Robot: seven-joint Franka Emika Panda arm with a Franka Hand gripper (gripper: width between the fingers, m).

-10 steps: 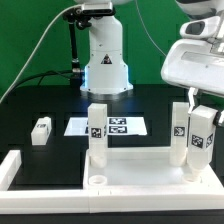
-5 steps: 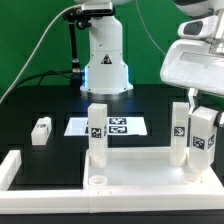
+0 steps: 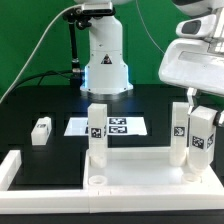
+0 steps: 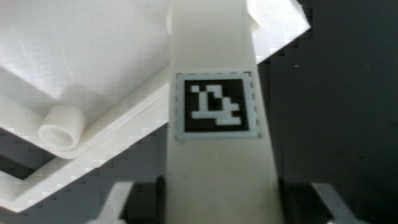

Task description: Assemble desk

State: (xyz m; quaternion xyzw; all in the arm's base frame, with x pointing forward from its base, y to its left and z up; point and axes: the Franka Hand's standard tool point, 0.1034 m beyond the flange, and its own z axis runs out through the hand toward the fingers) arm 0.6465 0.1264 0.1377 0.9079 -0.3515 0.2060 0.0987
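Nothing has moved that we can see since the earlier frames: the claw [image 3: 194, 104] hangs at the same place. It is closed to the width of a leg, and its dark pads [image 4: 150, 200] lie against the two sides of the held leg [image 3: 202, 142], which leans at a tilt along with the claw. The tag [image 4: 217, 104] on this leg faces the wrist view. The lower end of the leg meets a corner of the desk top [image 3: 135, 166], which lies under the claw and stretches away to the exterior view's left. Just beside the claw stands a second leg [image 3: 177, 135], upright on the desk top. A third leg [image 3: 97, 135] stands farther along. Well apart from the claw, a loose leg [image 3: 41, 131] lies on the black surface [image 3: 30, 108], near the marker board [image 3: 120, 127].
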